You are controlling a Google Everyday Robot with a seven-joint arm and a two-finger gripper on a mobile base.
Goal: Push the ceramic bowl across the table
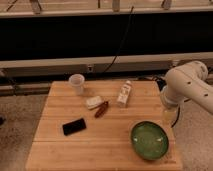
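The ceramic bowl (149,140) is wide, shallow and green with a darker rim. It sits upright at the front right corner of the light-wood table (60,150). My white arm (187,85) comes in from the right, beyond the table's right edge. The gripper (169,116) hangs below the arm's wrist, just behind and to the right of the bowl, near its far rim. I cannot tell whether it touches the bowl.
A translucent plastic cup (76,83) stands at the back left. A small white carton (124,93) stands at the back middle. A pale packet (93,102), a reddish-brown item (101,109) and a flat black object (74,126) lie mid-table. A dark wall with a cable runs behind.
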